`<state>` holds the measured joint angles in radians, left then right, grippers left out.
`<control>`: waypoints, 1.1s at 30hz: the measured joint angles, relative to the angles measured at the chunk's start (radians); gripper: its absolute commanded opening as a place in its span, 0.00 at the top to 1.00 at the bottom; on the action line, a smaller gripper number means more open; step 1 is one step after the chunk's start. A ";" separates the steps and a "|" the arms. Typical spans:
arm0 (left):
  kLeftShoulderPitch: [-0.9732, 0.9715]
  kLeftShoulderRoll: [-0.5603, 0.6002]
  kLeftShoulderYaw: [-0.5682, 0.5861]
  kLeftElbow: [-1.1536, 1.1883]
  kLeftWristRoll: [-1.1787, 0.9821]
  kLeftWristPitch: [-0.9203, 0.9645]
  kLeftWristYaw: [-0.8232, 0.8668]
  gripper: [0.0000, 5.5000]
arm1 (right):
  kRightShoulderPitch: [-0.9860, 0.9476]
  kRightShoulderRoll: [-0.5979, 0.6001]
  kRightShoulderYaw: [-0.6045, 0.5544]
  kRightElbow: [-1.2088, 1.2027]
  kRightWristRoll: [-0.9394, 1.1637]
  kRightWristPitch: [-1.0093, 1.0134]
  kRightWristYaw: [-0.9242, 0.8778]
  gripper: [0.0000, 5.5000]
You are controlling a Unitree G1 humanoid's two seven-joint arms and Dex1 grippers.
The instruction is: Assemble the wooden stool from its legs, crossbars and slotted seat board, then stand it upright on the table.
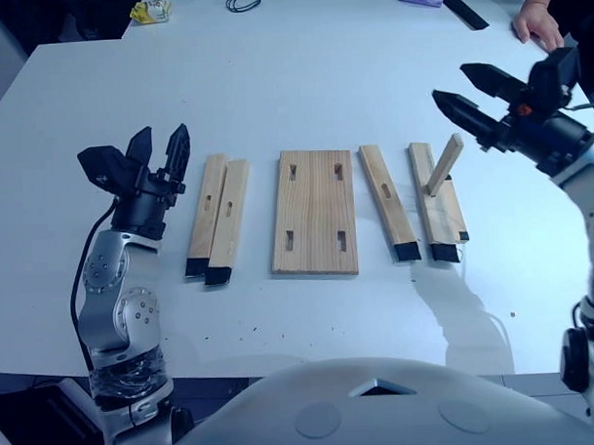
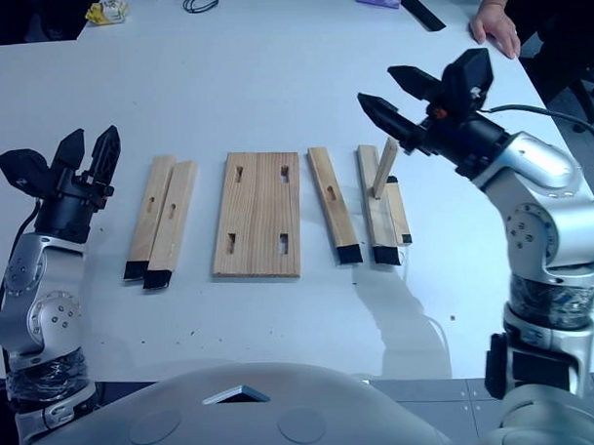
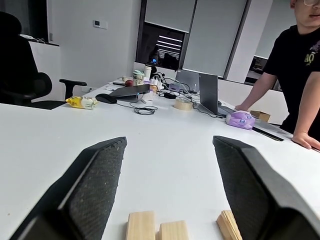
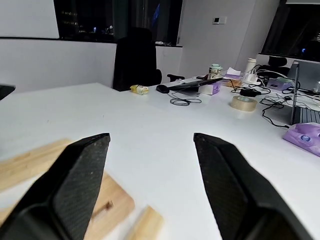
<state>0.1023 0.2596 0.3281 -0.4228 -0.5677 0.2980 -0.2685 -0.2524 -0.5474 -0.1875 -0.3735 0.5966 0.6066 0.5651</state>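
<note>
Hovering my left hand (image 1: 162,134) and right hand (image 1: 450,83) open, I'm gripping nothing. The seat board (image 1: 315,211) is lying on the counter (image 1: 301,66) between legs (image 1: 387,201).

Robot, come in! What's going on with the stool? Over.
Left gripper, right gripper: open, empty. Seat board flat, two legs each side. One crossbar stands tilted in the rightmost leg.

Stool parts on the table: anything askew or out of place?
Yes: one short crossbar stands tilted up from a leg near the right end, while the seat board and the other legs lie flat.
</note>
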 measured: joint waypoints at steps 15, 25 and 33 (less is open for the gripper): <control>-0.039 0.003 -0.009 0.037 0.005 -0.001 -0.002 0.42 | -0.139 0.176 0.010 0.193 -0.163 -0.049 -0.266 0.44; -0.033 -0.023 -0.013 0.037 0.008 -0.009 -0.001 0.42 | -0.206 0.151 -0.046 0.099 -0.089 0.006 -0.250 0.44; -0.029 -0.024 -0.013 0.035 0.008 -0.009 -0.001 0.42 | -0.274 0.150 -0.081 0.076 -0.034 0.019 -0.279 0.44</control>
<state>0.0731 0.2358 0.3154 -0.3880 -0.5593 0.2894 -0.2692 -0.5265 -0.3978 -0.2686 -0.2975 0.5629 0.6252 0.2857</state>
